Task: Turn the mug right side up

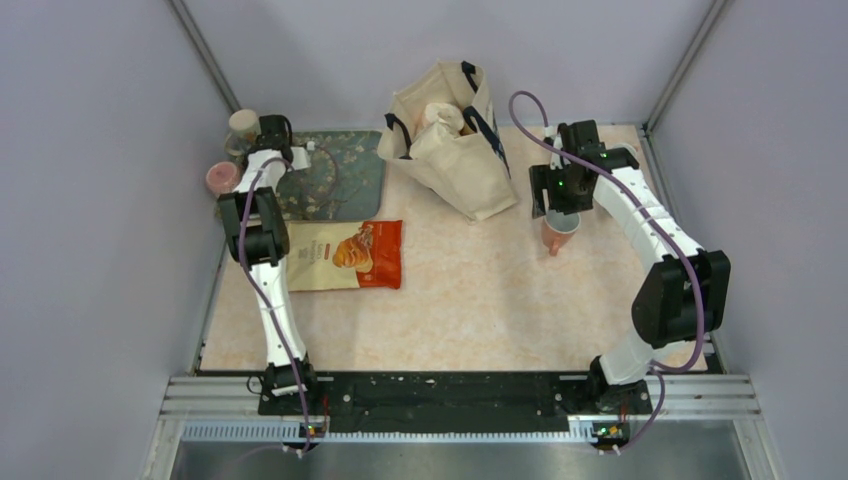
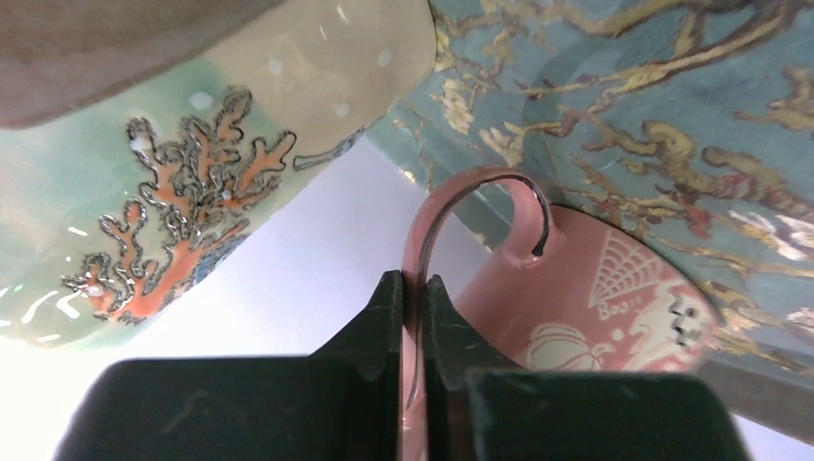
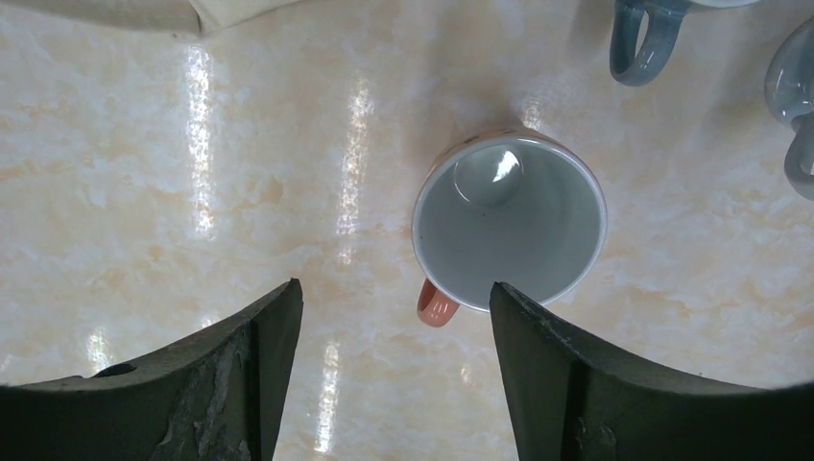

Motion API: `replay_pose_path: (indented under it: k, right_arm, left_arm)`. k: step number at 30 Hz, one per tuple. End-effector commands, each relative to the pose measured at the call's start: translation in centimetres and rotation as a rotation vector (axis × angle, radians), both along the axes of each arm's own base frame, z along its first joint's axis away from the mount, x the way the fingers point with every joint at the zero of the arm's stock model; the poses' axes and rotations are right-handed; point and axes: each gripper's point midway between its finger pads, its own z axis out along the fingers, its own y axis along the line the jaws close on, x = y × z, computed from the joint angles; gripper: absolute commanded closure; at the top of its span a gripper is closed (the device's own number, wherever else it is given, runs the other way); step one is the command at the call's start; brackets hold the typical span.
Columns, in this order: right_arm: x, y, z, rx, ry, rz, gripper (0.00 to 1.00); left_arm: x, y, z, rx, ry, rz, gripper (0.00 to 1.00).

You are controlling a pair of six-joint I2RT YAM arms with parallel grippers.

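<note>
pink mug (image 2: 595, 307): body half-hidden | left claw (image 2: 413, 280): clamped on handle (image 2: 485, 176) | right claw (image 3: 394, 290): apart

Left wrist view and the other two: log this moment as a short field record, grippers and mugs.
left gripper: shut on the pink mug by its handle
right gripper: open, over the orange mug
orange mug: upright, mouth up, empty
coral mug: beside the pink mug, by the floral placemat
other items: tote bag, snack bag
</note>
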Motion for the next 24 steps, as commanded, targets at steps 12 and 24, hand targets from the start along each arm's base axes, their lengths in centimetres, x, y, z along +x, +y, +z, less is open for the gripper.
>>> replay_pose_path:
  k: [12, 24]
  right_arm:
    - [-0.6, 0.6, 2.3, 0.032, -0.072, 0.029, 0.28]
    - [-1.9, 1.9, 5.4, 0.05, -0.176, 0.052, 0.27]
  left_arm:
    - [-2.1, -4.4, 5.0, -0.18, -0.19, -0.006, 1.0]
    - [-4.8, -11.6, 6.6, -0.72, -0.404, 0.106, 1.0]
